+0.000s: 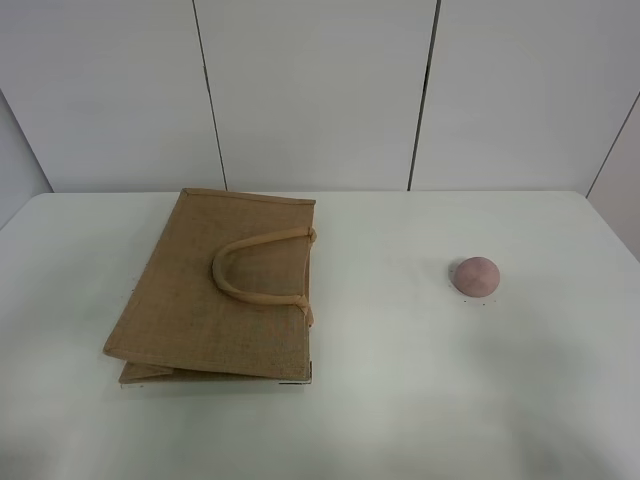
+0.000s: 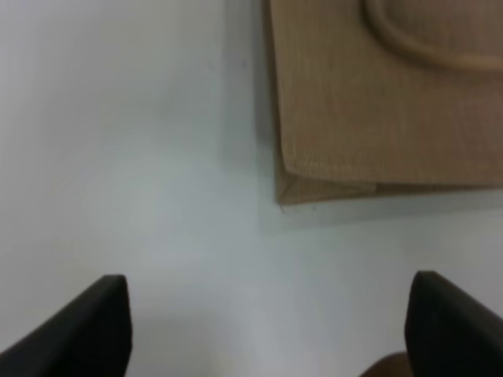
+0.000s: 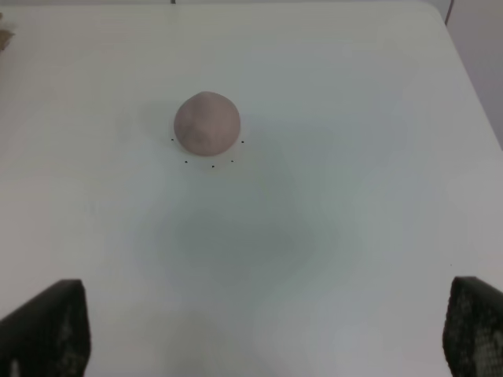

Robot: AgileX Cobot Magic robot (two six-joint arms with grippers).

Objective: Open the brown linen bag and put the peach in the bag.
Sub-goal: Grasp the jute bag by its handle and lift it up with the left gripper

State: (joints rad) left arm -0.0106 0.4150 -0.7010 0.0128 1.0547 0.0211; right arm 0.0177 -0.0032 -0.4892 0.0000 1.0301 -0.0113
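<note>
The brown linen bag [image 1: 215,290] lay flat at nine o'clock on the table [image 1: 400,420], the peach [image 1: 475,275] at three, left gripper [image 2: 267,314] and right gripper [image 3: 267,314] both spread empty; pinching both layers together risked lifting it shut

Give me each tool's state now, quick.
Left tool: open, holding nothing, near the brown linen bag.
Right tool: open, holding nothing, apart from the peach.
</note>
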